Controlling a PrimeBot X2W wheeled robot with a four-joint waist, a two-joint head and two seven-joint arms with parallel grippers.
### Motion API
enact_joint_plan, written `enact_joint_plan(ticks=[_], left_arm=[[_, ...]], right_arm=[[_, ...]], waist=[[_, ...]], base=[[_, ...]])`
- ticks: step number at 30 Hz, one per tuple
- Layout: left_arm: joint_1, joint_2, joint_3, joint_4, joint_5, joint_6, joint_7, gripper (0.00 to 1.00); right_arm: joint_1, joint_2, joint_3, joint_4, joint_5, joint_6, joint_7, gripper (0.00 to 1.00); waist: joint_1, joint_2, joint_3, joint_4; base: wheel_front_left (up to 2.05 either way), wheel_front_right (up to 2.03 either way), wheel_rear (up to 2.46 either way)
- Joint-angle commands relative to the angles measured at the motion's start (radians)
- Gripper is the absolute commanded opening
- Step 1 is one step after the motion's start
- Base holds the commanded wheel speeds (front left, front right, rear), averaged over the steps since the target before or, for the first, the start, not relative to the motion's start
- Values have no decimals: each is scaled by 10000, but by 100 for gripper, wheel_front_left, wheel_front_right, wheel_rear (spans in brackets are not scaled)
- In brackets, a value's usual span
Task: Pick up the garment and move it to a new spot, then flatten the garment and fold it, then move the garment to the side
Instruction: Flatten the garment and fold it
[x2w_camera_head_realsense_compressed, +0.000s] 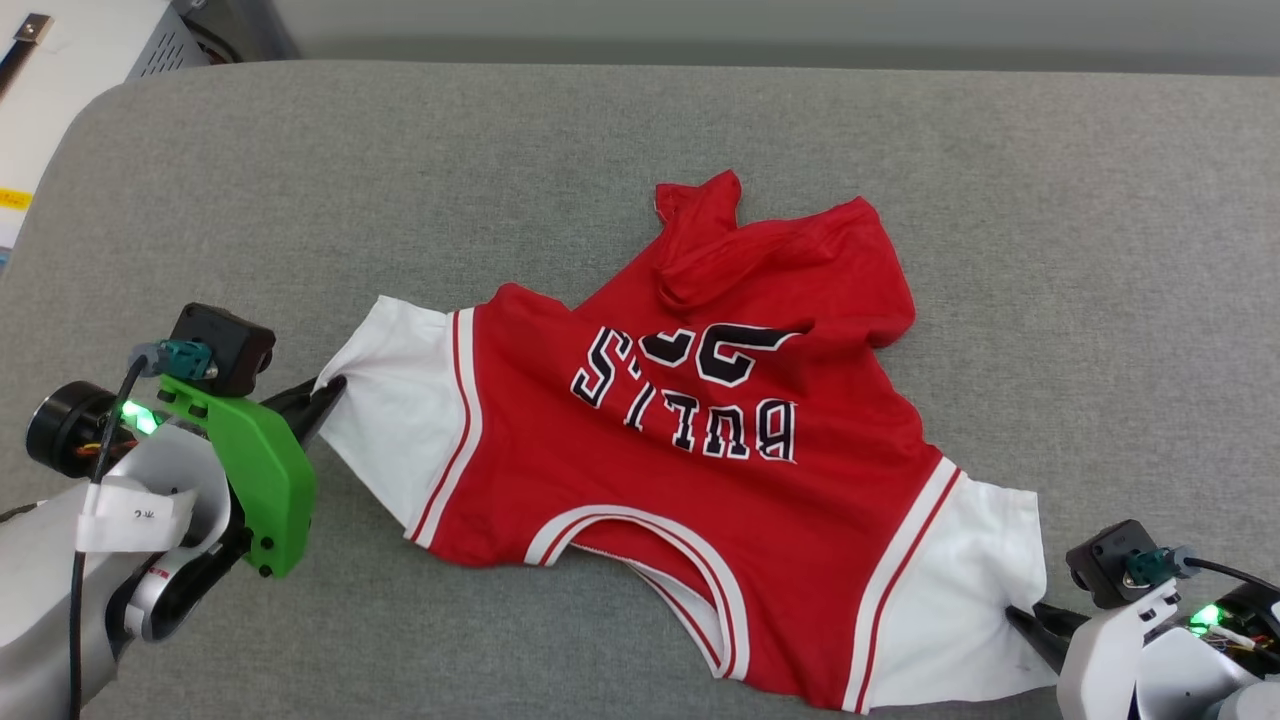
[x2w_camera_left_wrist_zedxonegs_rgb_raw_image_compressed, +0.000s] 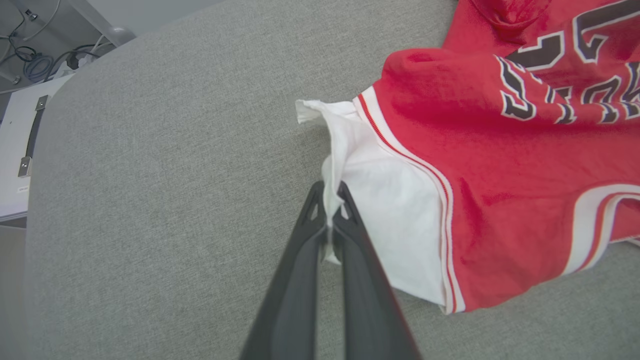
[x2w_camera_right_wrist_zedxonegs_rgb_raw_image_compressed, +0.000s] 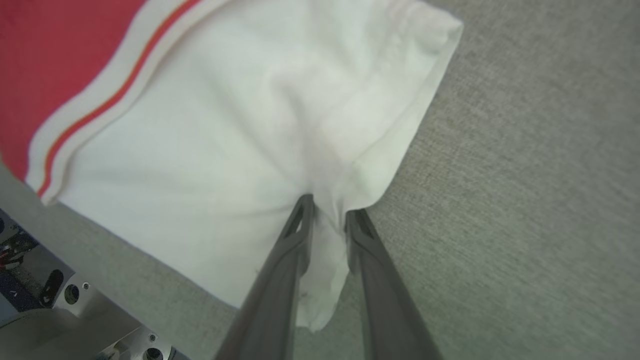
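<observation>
The grey fabric surface (x2w_camera_head_realsense_compressed: 300, 180) carries the red jersey T-shirt (x2w_camera_head_realsense_compressed: 700, 470), spread lettering-up, neck toward me, hem bunched at the far side. My left claw (x2w_camera_left_wrist_zedxonegs_rgb_raw_image_compressed: 330, 212) is clamped on the edge of one white sleeve (x2w_camera_left_wrist_zedxonegs_rgb_raw_image_compressed: 390, 210). My right claw (x2w_camera_right_wrist_zedxonegs_rgb_raw_image_compressed: 330, 207) has its fingers (x2w_camera_right_wrist_zedxonegs_rgb_raw_image_compressed: 295, 240) astride a fold of the other white sleeve (x2w_camera_right_wrist_zedxonegs_rgb_raw_image_compressed: 225, 150); I cannot tell whether they pinch it.

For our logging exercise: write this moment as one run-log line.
left fingers: shut on white sleeve | right fingers: open, astride other sleeve | garment: lettering up, on grey cushion
</observation>
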Motion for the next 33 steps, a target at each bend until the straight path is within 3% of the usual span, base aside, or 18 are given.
enact_joint_plan(ticks=[1,13,18,26,33], left_arm=[[229,67,79,13,-166,-23,-210,0],[638,540,921,-1642,-1274,-390,-1405,0],[108,547,1429,-2355,-1014,-468,-2011,0],[-1360,-120,2129,-2727,-182,-479,-2624,0],[-2753,-886,2537,-2252,408,-539,-2783,0]], right_arm=[[73,412,209,343,54,77,-133,0],[-43,804,-2446,-1291,-203,77,-1196,0],[-328,908,-3525,-2207,-317,77,-1149,0],[-1624,1140,-4654,-3140,-314,77,-1019,0],[-3501,1182,-4890,-3102,-334,77,-1004,0]], waist=[[0,0,-285,-135],[0,0,-1363,-98],[0,0,-1598,-79],[0,0,-1633,-109],[0,0,-1047,-225]], base=[[0,0,0],[0,0,0],[0,0,0],[0,0,0],[0,0,0]])
